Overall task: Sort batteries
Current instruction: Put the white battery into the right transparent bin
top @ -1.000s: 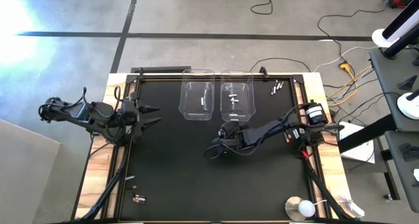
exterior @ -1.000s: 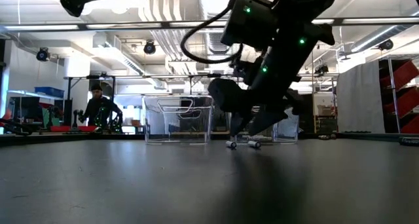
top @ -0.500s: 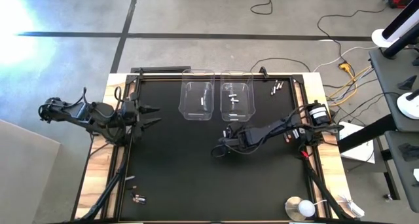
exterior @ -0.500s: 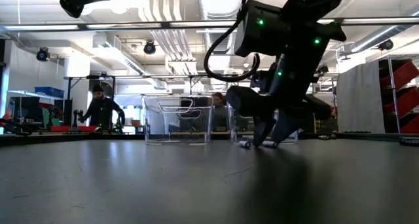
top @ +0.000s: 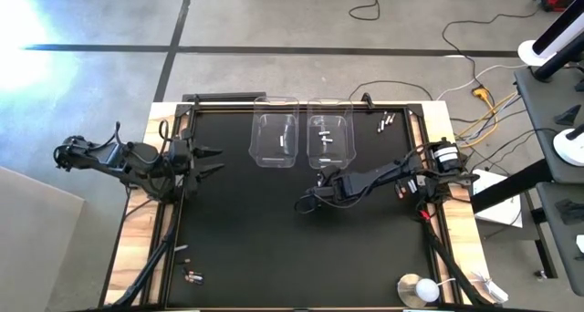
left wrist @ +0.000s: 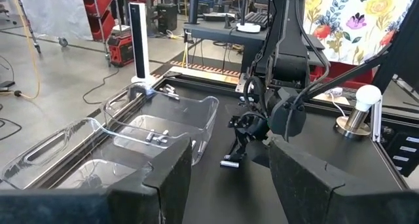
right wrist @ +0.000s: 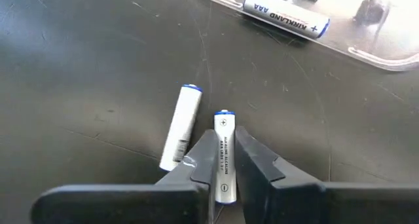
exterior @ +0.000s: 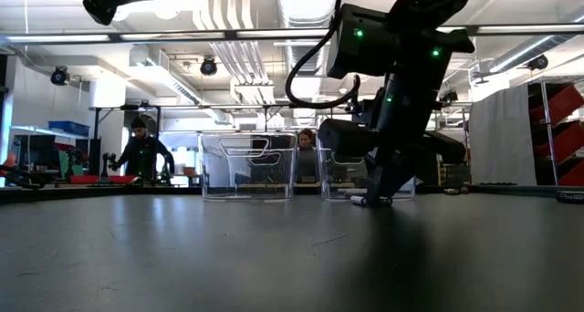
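Observation:
My right gripper (top: pixel 306 203) is low over the middle of the black mat, just near of the bins, shut on a white battery (right wrist: pixel 223 155). A second white battery (right wrist: pixel 181 127) lies flat on the mat right beside it. Two clear bins (top: pixel 276 139) (top: pixel 330 137) stand at the far edge, and the right one holds a white battery (right wrist: pixel 285 18). More batteries lie at the far right (top: pixel 385 123) and the near left (top: pixel 189 274). My left gripper (top: pixel 212 161) waits open at the left edge of the mat. My right gripper pinches the white battery's long sides (right wrist: pixel 223 165) between its two fingertips, at the end nearer the wrist. The fingers slant down from the table's right side and run along the battery. The battery lies low at the mat (exterior: pixel 359 201); whether it is lifted clear cannot be told.
A round white bulb on a metal base (top: pixel 418 289) stands at the near right corner. The wooden table edge (top: pixel 461 248) and cables run along the right side. People show in the room behind the bins in the low view.
My right gripper has shifted a little toward the table's right edge, staying low at the mat, and its fingers have shut on one of the two white batteries. The other battery stays beside it.

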Robot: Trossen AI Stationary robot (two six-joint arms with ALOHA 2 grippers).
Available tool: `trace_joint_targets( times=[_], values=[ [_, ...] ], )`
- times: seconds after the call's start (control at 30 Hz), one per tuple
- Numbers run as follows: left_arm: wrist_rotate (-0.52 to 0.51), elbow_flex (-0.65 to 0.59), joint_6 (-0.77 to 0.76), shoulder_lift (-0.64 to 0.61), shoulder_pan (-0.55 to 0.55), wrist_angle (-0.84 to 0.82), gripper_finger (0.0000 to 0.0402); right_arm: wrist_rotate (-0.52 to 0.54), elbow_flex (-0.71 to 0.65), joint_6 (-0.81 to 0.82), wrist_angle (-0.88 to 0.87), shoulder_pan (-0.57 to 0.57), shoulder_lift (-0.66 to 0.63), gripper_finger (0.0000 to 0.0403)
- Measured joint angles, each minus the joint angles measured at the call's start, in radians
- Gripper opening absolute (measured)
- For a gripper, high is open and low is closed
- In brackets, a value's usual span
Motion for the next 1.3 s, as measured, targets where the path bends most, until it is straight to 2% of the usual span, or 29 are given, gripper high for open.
trace_joint_targets(
  times=[0.3, 0.53, 0.73, 0.9, 1.03, 1.2, 1.3],
  values=[
    [-0.003, 0.0, -0.008, 0.001, 0.0, -0.001, 0.0182, -0.011, 0.015, -0.015, -0.007, 0.0, 0.002, 0.0029],
    [-0.031, 0.0, -0.002, 0.001, 0.0, 0.0, 0.0182, -0.025, 0.084, -0.022, -0.092, -0.003, 0.003, 0.0029],
    [-0.054, 0.0, -0.001, 0.001, 0.0, 0.003, 0.0182, -0.132, 0.198, -0.111, -0.312, -0.008, -0.017, 0.0029],
    [-0.07, 0.0, -0.001, 0.002, 0.0, 0.004, 0.0182, -0.167, 0.341, -0.237, -0.443, -0.038, -0.118, 0.0029],
    [-0.128, 0.0, 0.0, 0.005, 0.0, 0.01, 0.0182, -0.17, 0.43, -0.41, -0.446, -0.108, -0.214, 0.0029],
    [-0.188, 0.0, 0.0, 0.011, 0.0, 0.051, 0.0182, -0.169, 0.456, -0.823, -0.438, -0.291, -0.286, 0.0029],
    [-0.195, 0.0, 0.0, 0.013, 0.0, 0.125, 0.0182, -0.251, 0.453, -1.069, -0.434, -0.425, -0.27, 0.0029]
  ],
)
